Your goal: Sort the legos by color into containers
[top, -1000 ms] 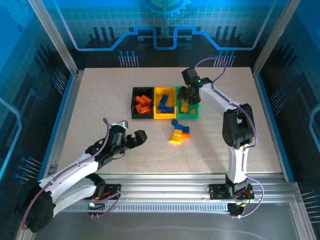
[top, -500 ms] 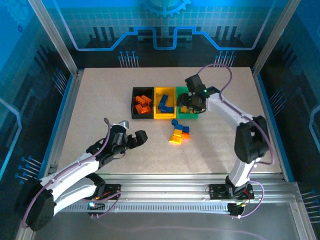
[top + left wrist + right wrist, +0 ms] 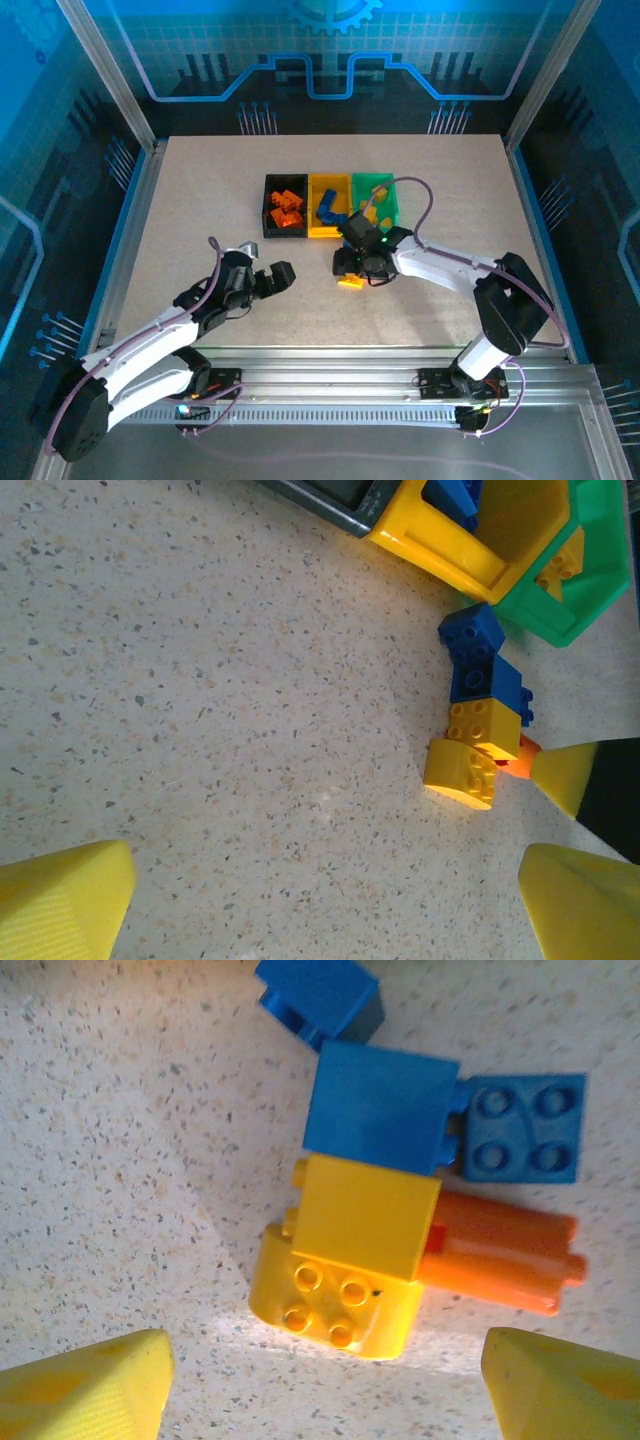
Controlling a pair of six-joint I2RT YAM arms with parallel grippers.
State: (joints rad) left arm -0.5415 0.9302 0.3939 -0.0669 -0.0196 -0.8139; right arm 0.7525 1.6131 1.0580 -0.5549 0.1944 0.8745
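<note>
From above, three bins are seen side by side a little past the middle of the surface point(image 3: 200, 200), nearer its far edge: the black bin point(image 3: 266, 207), the yellow bin point(image 3: 330, 178) and the green bin point(image 3: 394, 195). Orange legos point(image 3: 287, 212) are kept in the black bin and blue legos point(image 3: 328, 205) in the yellow bin. A small heap of loose legos point(image 3: 351, 283) is left on the near side of the bins. The right pincer point(image 3: 358, 268) is held low over this heap with its fingers spread. The left pincer point(image 3: 272, 280) is held wide open over bare surface towards the near left corner, well apart from the heap. Lots of free room is left along the left, right and far edges.

From the left wrist, bare surface is seen between the yellow fingertips point(image 3: 60, 905), and nothing is gripped. The heap is seen to the right, near the corners of the yellow and green bins. Several yellow legos are seen inside the green bin.

From the right wrist, the spread fingertips point(image 3: 90, 1385) are seen at the bottom corners with nothing held between them. Just beyond them the heap is packed tight: a rounded yellow brick point(image 3: 335, 1310), a square yellow brick point(image 3: 365, 1215), an orange brick point(image 3: 500, 1255) and three blue bricks point(image 3: 385, 1105).
</note>
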